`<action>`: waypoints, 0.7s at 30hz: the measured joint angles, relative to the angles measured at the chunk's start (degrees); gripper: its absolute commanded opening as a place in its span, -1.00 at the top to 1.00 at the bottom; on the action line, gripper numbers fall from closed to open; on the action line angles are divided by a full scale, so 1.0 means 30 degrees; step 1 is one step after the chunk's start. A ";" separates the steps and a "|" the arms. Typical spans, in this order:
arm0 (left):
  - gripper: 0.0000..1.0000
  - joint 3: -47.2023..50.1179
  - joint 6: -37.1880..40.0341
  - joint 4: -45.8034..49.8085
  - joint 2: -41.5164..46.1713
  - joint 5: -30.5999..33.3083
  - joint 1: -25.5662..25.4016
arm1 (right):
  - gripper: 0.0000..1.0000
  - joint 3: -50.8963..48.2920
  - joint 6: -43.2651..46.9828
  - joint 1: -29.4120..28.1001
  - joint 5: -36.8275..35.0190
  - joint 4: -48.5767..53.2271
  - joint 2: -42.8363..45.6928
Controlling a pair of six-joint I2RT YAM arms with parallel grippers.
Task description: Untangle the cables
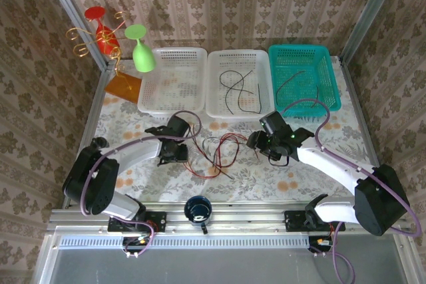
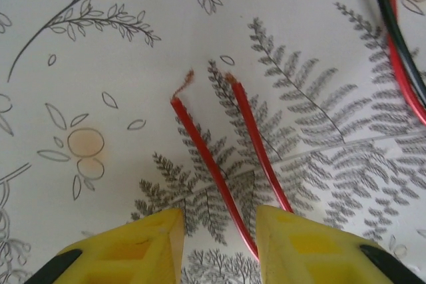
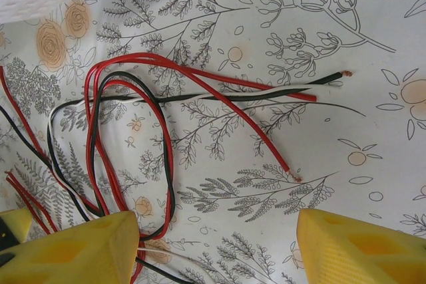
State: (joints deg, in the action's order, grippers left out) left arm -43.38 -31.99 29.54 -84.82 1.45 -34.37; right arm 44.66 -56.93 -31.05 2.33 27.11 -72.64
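Just on the near side of the middle basket, on the flower-printed bench: tangle of cables, thin red and black strands looped over one another, flat on the cloth.

Inside the middle basket: a few black lengths, loose, well apart from the tangle. Inside the teal basket, just right of the middle one: one more black length. White basket just left of the middle one, side by side with it.

Near and left of the middle basket, at the tangle's left fringe: left tool, low over the bench, yellow fingers parted a little, not clenched. Two red strands in the gap, frayed bare tips pointing away, one passing close by the right-hand finger; contact unclear. Nothing grasped.

Near and right of the middle basket, at the tangle's right fringe: right tool, released, fingers wide apart, poised above the loops. Beneath it, red loops crossing a black strand paired with a white one; two red ends and the black end free on the cloth.

Far left of the middle basket, at the back corner: red glass and green glass by a wire stand. Straight out from the middle basket, at the bench's near edge: dark cup.
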 measured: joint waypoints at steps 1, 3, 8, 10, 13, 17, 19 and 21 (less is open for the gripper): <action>0.37 0.0029 -0.0022 -0.0109 -0.0226 -0.0044 0.0022 | -0.31 0.0000 0.0015 0.0000 -0.0022 0.0029 0.0022; 0.43 0.0007 -0.0095 -0.0204 -0.0459 -0.0007 0.0102 | -0.31 0.0000 0.0058 0.0000 -0.0095 0.0080 0.0138; 0.58 -0.0692 -0.0226 0.0488 -0.1137 0.0430 -0.0117 | -0.31 0.0000 0.0204 0.0000 -0.0226 0.0102 0.0517; 0.65 -0.1260 -0.0219 0.1035 -0.1668 0.0831 -0.0466 | -0.31 0.0029 0.0328 0.0000 -0.0291 0.0117 0.0583; 0.78 -0.1763 -0.0372 0.1443 -0.2171 0.1362 -0.0991 | -0.31 0.0095 0.0459 0.0000 -0.0452 0.0182 0.0670; 0.95 -0.1807 -0.0852 0.1428 -0.2106 0.1523 -0.1158 | -0.32 0.0095 0.0590 0.0000 -0.0714 0.0444 0.0954; 1.00 -0.1625 -0.1137 0.1239 -0.1902 0.1530 -0.1158 | -0.32 0.0095 0.0721 0.0000 -0.0772 0.0532 0.1151; 1.00 -0.1246 -0.1457 0.0816 -0.1472 0.1530 -0.1151 | -0.33 0.0095 0.0918 0.0000 -0.0874 0.0568 0.1384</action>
State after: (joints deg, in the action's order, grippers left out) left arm -47.11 -36.36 31.99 -89.23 6.04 -37.82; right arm 44.95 -54.17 -31.05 -0.30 28.82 -68.49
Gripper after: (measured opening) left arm 0.054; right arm 0.661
